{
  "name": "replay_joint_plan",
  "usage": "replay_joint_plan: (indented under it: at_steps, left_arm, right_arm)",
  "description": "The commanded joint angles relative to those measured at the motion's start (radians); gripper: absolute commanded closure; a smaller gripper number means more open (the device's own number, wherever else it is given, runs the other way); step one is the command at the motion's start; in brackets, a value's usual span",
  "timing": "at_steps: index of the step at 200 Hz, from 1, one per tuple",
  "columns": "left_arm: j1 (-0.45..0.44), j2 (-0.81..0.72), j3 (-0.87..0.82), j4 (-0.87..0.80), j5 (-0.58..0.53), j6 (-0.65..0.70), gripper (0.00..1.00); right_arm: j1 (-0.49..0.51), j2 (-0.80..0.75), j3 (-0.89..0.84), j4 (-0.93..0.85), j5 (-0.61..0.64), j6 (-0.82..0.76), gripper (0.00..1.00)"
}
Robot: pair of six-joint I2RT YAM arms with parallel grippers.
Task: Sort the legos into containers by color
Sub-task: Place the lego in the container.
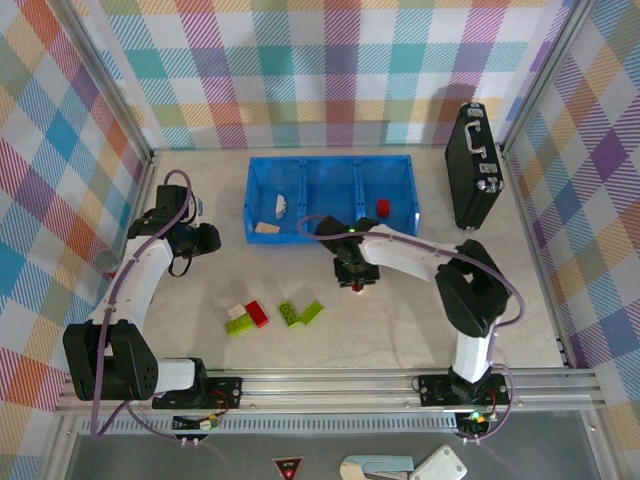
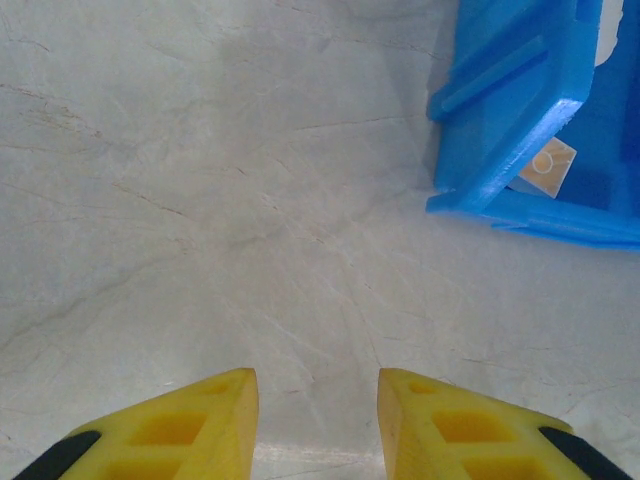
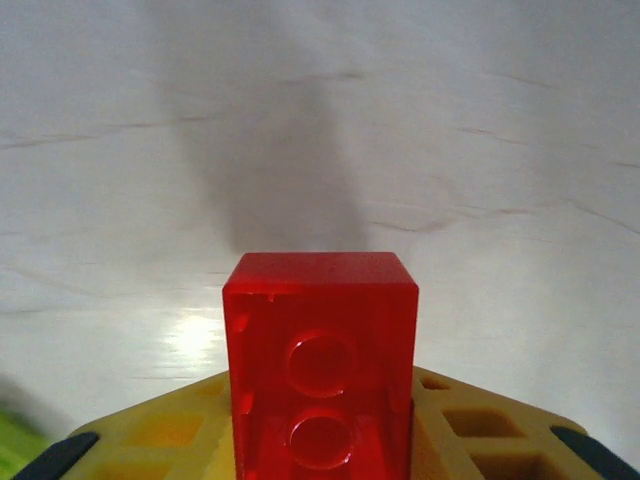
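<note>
The sort is under way but well short of done. The tray at the far side of the table has two cream bricks in its left compartment and one red piece in its right; the top view shows nothing green in the middle one. The right gripper hangs just in front of the tray's near wall, its jaws clamped on a red brick; the shadow on the table suggests the brick is lifted clear; its place would be the right compartment, beside the red piece there. The left gripper hovers over bare table by the tray's near left corner; its jaws are a narrow gap apart and hold nothing. Left to sort are two small groups near the arms' bases: a mixed cluster of green, white and red, touching one another, and a green pair just beside it. More lies outside the tray than in it; no green is sorted yet, and the middle compartment looks meant for that colour.
</note>
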State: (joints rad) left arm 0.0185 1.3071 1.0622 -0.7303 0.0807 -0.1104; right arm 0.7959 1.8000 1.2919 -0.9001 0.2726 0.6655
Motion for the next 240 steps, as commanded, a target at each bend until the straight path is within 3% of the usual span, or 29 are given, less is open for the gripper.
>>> replay_joint_plan:
  at_steps: [1,48,87,154,240]
  left_arm:
    - [0.014,0.006,-0.006,-0.012,0.016,0.016,0.63]
    - [0.014,0.002,-0.008,-0.012,0.017,0.015,0.63]
    - [0.014,0.007,-0.004,-0.015,0.019,0.017,0.63]
    - [0.014,-0.004,-0.005,-0.014,0.016,0.021,0.63]
    - [0.015,0.001,-0.004,-0.015,0.008,0.025,0.63]
  right_arm:
    - [-0.067,-0.098,-0.098,0.024,0.004,-0.070,0.62]
    - [-0.224,-0.272,-0.261,0.055,-0.059,-0.178,0.62]
    - [-0.285,-0.293,-0.238,0.052,-0.098,-0.238,0.62]
    - [-0.348,-0.169,-0.030,0.037,-0.121,-0.296,0.62]
    - [-0.485,0.136,0.365,-0.010,-0.169,-0.393,0.62]
